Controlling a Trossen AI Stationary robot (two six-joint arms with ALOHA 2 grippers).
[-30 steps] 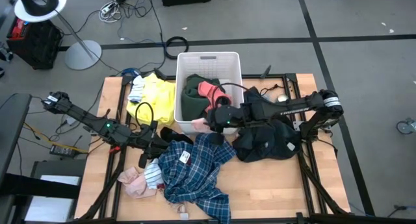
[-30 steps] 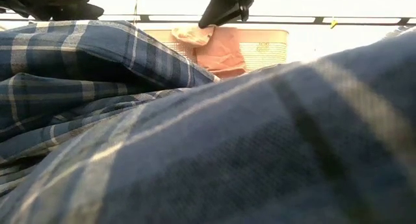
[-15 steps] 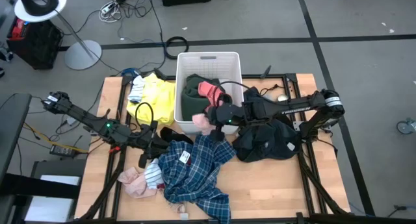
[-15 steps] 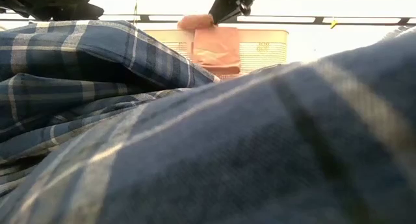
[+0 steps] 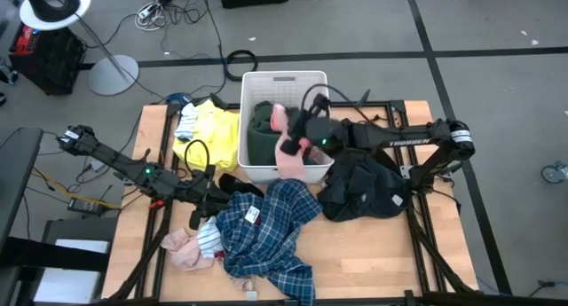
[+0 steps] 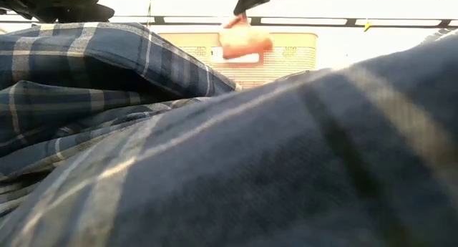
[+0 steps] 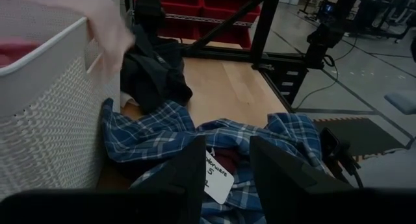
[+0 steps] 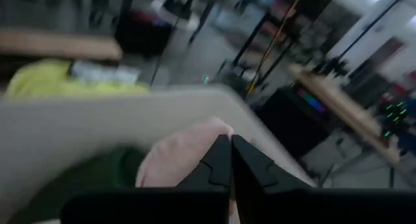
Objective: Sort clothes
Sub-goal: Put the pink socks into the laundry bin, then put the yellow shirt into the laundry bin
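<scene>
- High view: the right end effector (image 5: 300, 139) is clamped on a pink garment (image 5: 290, 153) that dangles over the white basket (image 5: 284, 78), beside a dark green piece (image 5: 260, 136). The left end effector (image 5: 213, 200) rests near the blue plaid shirt (image 5: 266, 231) on the bench (image 5: 373, 253).
- Low view: the pink garment (image 6: 245, 41) hangs before the basket (image 6: 293, 50); plaid cloth fills the foreground.
- Left wrist view: the left fingers (image 7: 188, 175) stand apart, holding nothing, above the plaid shirt (image 7: 156, 130).
- Right wrist view: closed fingers (image 8: 224, 162) pinch pink fabric (image 8: 179, 160).
</scene>
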